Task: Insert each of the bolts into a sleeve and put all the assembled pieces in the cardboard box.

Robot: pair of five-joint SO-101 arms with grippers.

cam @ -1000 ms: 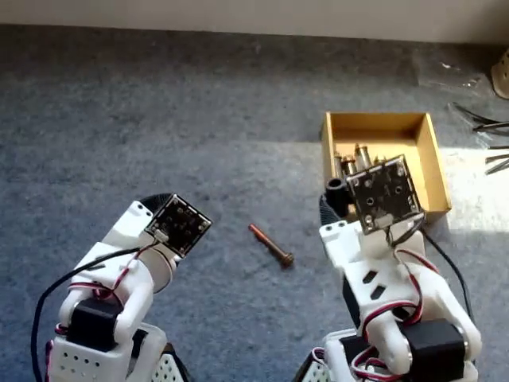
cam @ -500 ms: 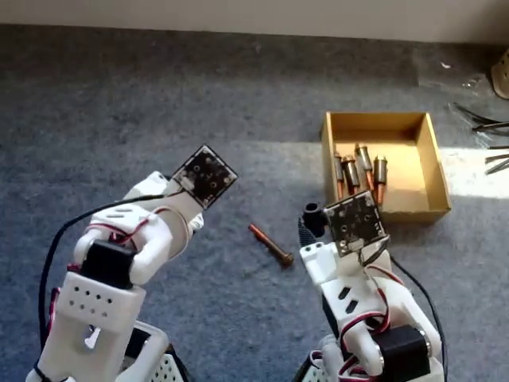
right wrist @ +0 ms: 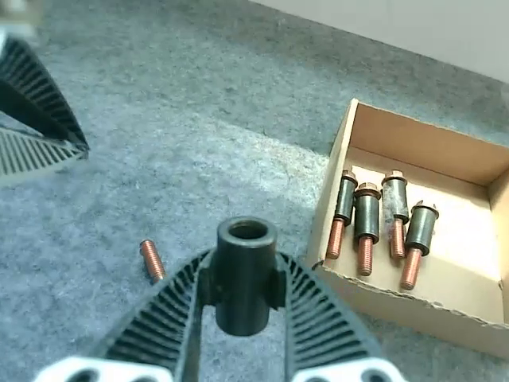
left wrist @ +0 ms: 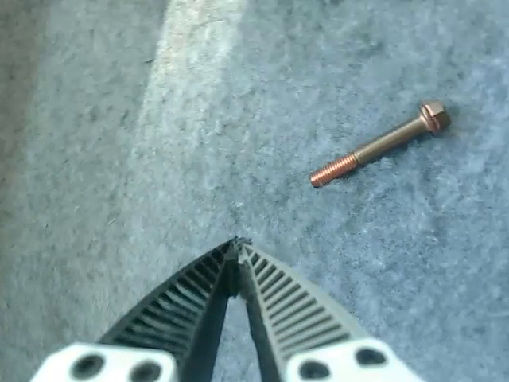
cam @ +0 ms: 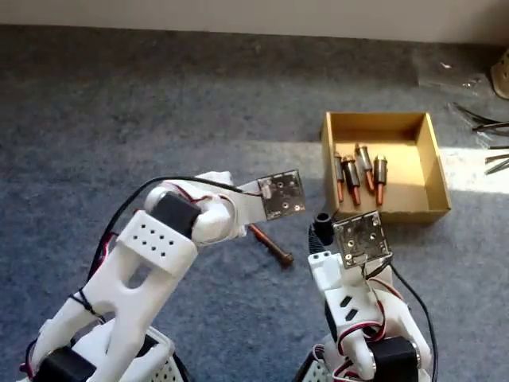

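Swung forward, the left tool [left wrist: 238, 248] hangs pinched shut, empty, the bolt [left wrist: 380, 145] lying just beyond its tips; the right tool [right wrist: 245, 280] grips the sleeve [right wrist: 247, 239]. Stiff, light, likely to roll, the bolt wants pinching mid-shank.

Left pincer [left wrist: 237, 248] closed, arm outstretched, right pincer [right wrist: 243, 264] gripping sleeve [right wrist: 242, 298]

- I see the bolt [cam: 272, 247] on the carpet [cam: 159, 119], left of the cardboard box [cam: 398, 213] and apart from it.
- Four assembled pieces [cam: 352, 179] lie side by side in the box.
- The sleeve [right wrist: 247, 239] stands upright between my right gripper's [right wrist: 245, 278] fingers, right of the bolt, before the box.
- My left gripper [left wrist: 237, 247] hangs near the bolt's threaded end, not touching it.
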